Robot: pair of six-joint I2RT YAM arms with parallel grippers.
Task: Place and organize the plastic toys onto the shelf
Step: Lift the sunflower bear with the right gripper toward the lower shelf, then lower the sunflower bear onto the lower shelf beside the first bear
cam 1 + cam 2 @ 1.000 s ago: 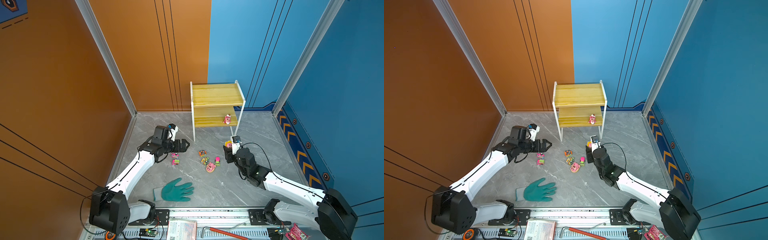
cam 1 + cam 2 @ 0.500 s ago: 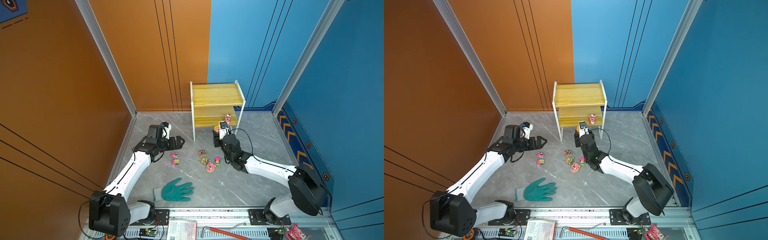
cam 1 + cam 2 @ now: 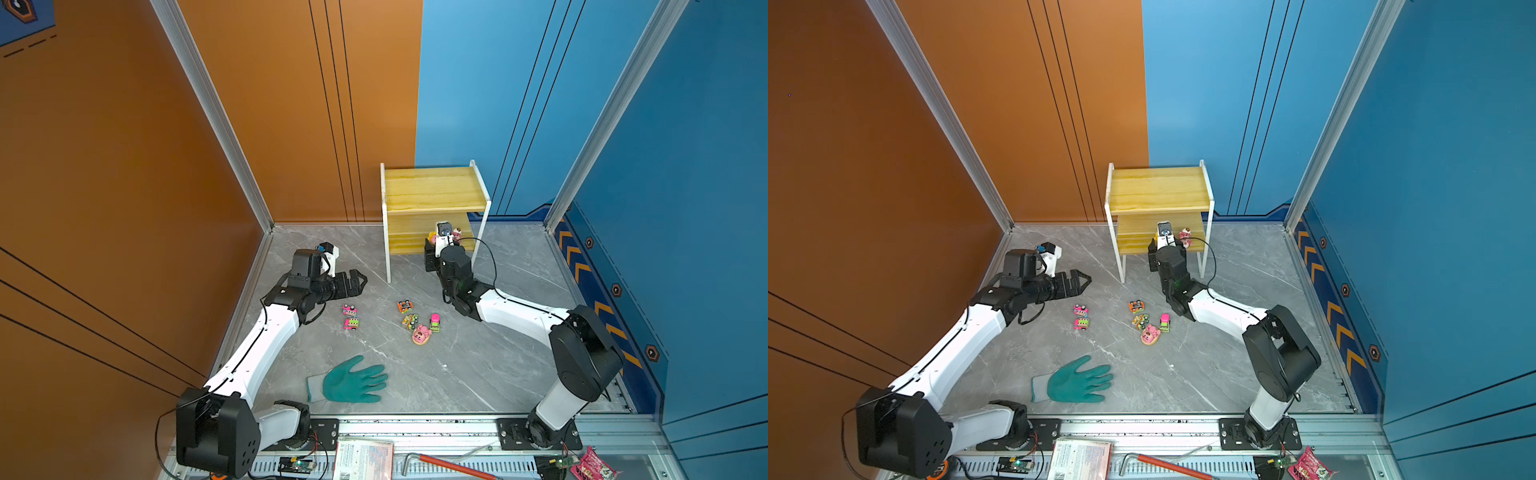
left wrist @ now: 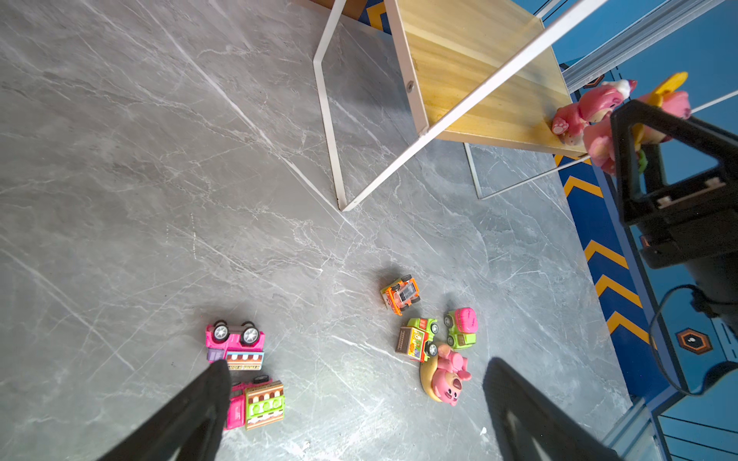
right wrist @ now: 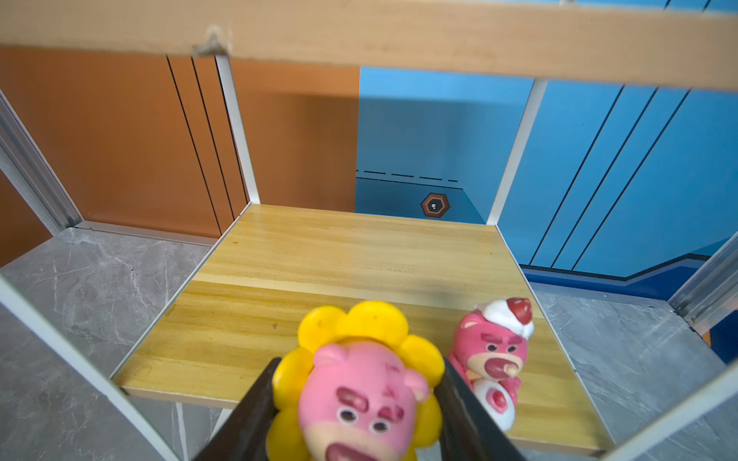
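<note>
Sunflower bear (image 5: 359,399) face-on, right wrist view only

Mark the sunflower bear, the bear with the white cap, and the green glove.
sunflower bear (image 5: 355,401): right wrist view, on its pink face.
white-capped bear (image 5: 492,354): right wrist view, on its face.
green glove (image 3: 350,380): in a top view, on the palm.

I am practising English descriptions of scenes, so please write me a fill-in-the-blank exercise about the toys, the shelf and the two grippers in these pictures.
1. The right gripper has its jaws shut on the petal bear, whose petals are ____.
2. The capped bear is on the ____ board of the shelf.
3. On the floor lie ____ toy cars.
4. The left gripper has its jaws ____.
Missing words: yellow; lower; five; open.
</note>
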